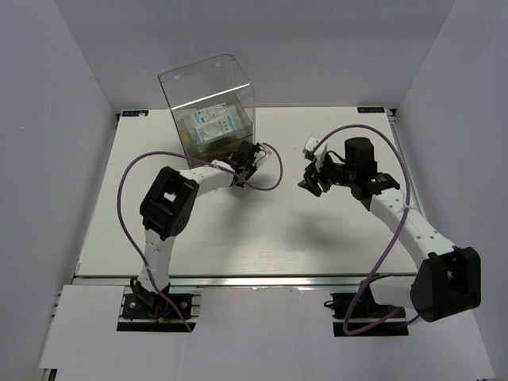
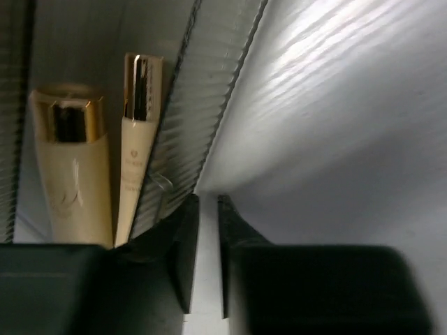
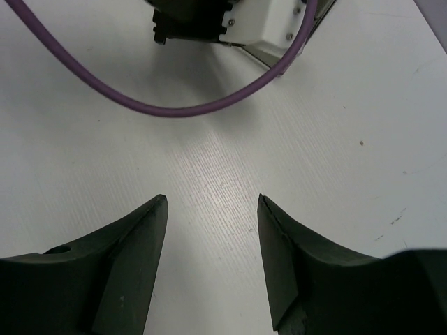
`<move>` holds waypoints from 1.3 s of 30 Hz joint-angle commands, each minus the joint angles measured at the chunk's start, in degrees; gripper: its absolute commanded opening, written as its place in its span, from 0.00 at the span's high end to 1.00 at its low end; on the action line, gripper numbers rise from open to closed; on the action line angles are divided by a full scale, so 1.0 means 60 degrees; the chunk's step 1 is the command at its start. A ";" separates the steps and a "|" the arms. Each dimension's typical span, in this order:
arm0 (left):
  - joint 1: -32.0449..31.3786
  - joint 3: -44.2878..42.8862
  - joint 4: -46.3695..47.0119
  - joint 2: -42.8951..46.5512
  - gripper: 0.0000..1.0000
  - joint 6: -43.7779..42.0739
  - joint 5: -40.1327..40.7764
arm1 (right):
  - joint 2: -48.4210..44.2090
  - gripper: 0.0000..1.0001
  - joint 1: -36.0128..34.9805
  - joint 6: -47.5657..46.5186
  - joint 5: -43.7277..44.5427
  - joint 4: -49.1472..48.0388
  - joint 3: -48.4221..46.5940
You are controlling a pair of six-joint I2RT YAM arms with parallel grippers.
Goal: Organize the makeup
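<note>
A white table [image 1: 262,238] fills a booth of plain pale walls [image 1: 63,119]; a clear box [image 1: 208,87] stands toward the far left, with white-and-blue packets [image 1: 213,125] inside; the left gripper [image 1: 244,161] sits at the box's near foot, its fingers narrow with only a thin slit between them, and I cannot tell whether they pinch anything; past them, between ribbed clear walls, a cream tube [image 2: 75,167] and a thin stick [image 2: 136,153] lie side by side, long axes running away from the camera, gold caps at the far end; the right gripper [image 3: 211,258] hangs wide and empty over bare table, near a purple cable [image 3: 174,108].
</note>
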State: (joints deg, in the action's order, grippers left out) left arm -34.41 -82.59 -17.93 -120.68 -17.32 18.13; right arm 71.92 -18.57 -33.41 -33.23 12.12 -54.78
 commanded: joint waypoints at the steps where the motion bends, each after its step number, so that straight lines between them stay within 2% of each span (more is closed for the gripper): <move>1: 0.0345 -0.0049 -0.0234 -0.0189 0.68 0.0177 0.0787 | -0.0136 0.40 0.0062 -0.0028 -0.0057 -0.0086 0.0019; 2: 0.0432 -0.0078 -0.0234 -0.0203 0.54 0.0162 0.0816 | -0.0136 0.40 0.0062 -0.0028 -0.0057 -0.0086 0.0034; 4: 0.0506 -0.0166 -0.0205 -0.0233 0.47 0.0177 0.0889 | -0.0107 0.40 0.0077 -0.0028 -0.0057 -0.0086 0.0020; 5: 0.0579 -0.0210 -0.0204 -0.0247 0.18 0.0177 0.0918 | -0.0092 0.40 0.0077 -0.0028 -0.0071 -0.0086 0.0034; 6: 0.0608 -0.0283 -0.0204 -0.0291 0.02 0.0206 0.1020 | -0.0063 0.40 0.0077 -0.0028 -0.0071 -0.0101 0.0020; 14: 0.0741 -0.0474 -0.0204 -0.0394 0.02 0.0192 0.1022 | -0.0019 0.40 0.0092 -0.0042 -0.0042 -0.0057 -0.0010; 18: 0.0726 -0.0606 -0.0526 -0.0233 0.13 0.0410 0.0232 | -0.0034 0.40 0.0092 -0.0071 -0.0027 -0.0013 0.0005; 19: 0.0697 -0.0606 -0.0686 -0.0175 0.22 0.0455 0.0085 | -0.0034 0.40 0.0092 -0.0086 -0.0027 0.0001 0.0005; 21: 0.0536 -0.0271 -0.0630 0.0190 0.31 0.0543 -0.0194 | -0.0034 0.40 0.0092 -0.0115 0.0016 0.0016 0.0019; 22: 0.0376 -0.0051 -0.0426 0.0380 0.43 0.0601 -0.0238 | -0.0034 0.40 0.0092 -0.0116 0.0031 0.0045 0.0034; 24: 0.0243 0.0652 -0.0104 0.1098 0.60 0.1009 -0.0515 | -0.0034 0.39 0.0106 -0.0116 0.0089 0.0075 0.0049; 25: 0.0199 0.0857 -0.0044 0.1332 0.83 0.1229 -0.0734 | -0.0019 0.35 0.0106 -0.0087 0.0119 0.0060 0.0049; 26: 0.0184 0.1236 0.0015 0.1857 0.99 0.1464 -0.1288 | -0.0004 0.31 0.0106 0.0117 0.0206 0.0031 0.0049; 28: 0.0184 0.1662 0.0322 0.2445 1.00 0.2357 -0.1832 | 0.0097 0.23 0.0164 0.0585 0.0309 -0.0129 -0.0024; 30: 0.0140 0.2540 0.0992 0.3582 1.00 0.2783 -0.2683 | 0.0229 0.21 0.0180 0.1755 0.0645 -0.0232 -0.0345; 31: 0.0125 0.2863 0.1243 0.4025 1.00 0.3190 -0.2844 | 0.0419 0.11 0.0180 0.2267 0.0878 -0.0233 -0.0521; 34: 0.0023 0.3948 0.2182 0.5886 0.52 0.4289 -0.2497 | 0.0931 0.11 0.0180 0.4128 0.2253 0.0219 -0.1501; 35: 0.0023 0.4124 0.2227 0.6673 0.28 0.4830 -0.2364 | 0.1093 0.11 0.0194 0.4466 0.2722 0.0613 -0.2084; 36: 0.0023 0.4140 0.2227 0.7000 0.12 0.4835 -0.2450 | 0.1210 0.11 0.0209 0.4469 0.2857 0.0907 -0.2394; 37: 0.0008 0.4184 0.2256 0.7323 0.02 0.4763 -0.2624 | 0.1458 0.11 0.0209 0.4469 0.2989 0.1171 -0.2688; 39: -0.0006 0.4489 0.2707 0.7938 0.02 0.4732 -0.2729 | 0.1665 0.11 0.0238 0.4484 0.3239 0.1758 -0.3186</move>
State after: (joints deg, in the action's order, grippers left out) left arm -34.15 -57.58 -7.79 -78.15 7.14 3.95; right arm 81.45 -17.58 -11.88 -19.09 17.91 -68.69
